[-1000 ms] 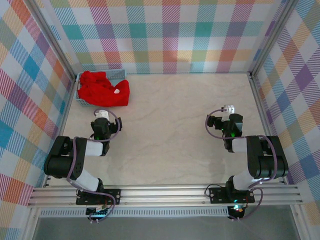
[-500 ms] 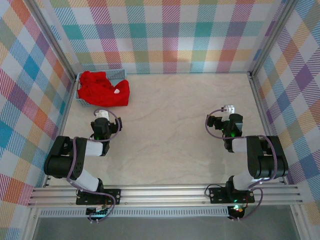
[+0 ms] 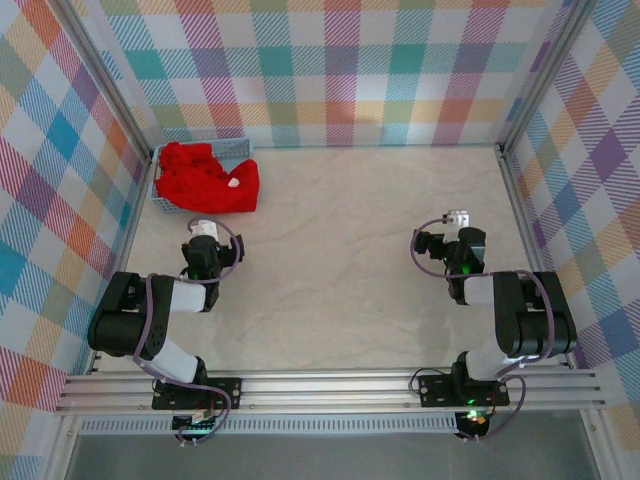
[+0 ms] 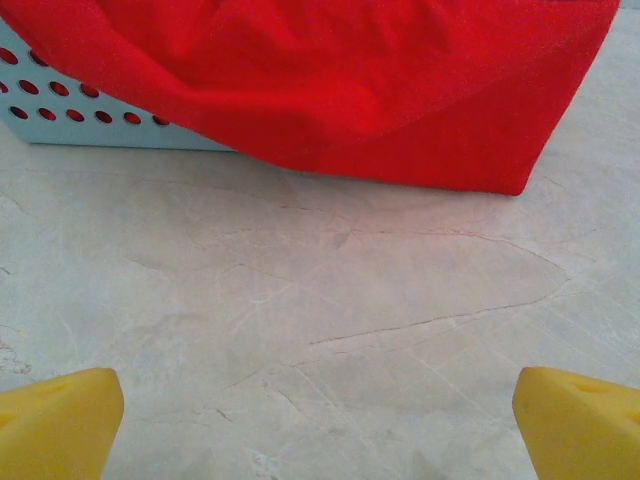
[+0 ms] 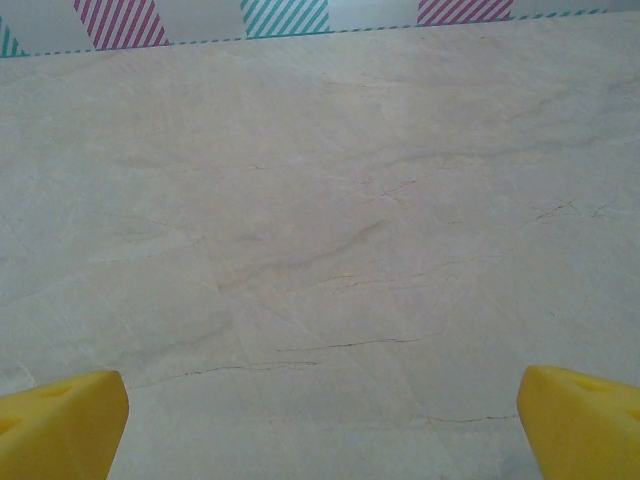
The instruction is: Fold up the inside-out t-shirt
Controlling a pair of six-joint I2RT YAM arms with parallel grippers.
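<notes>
No change from a second ago: left end effector (image 3: pixel 203 230) and right end effector (image 3: pixel 458 220) parked in the same spots, both spread wide, gripping nothing. Far left, inside-out t-shirt (image 3: pixel 208 178) bunched half in the blue basket (image 3: pixel 238 149), spilling over its near-right side onto the table (image 3: pixel 340 260). From the top: small white tag (image 3: pixel 233 183) on the red cloth. From the left wrist: red cloth draped over the basket's perforated wall, well beyond the yellow fingertips (image 4: pixel 60 420). From the right wrist: marbled table running to the striped wall (image 5: pixel 110 20).
</notes>
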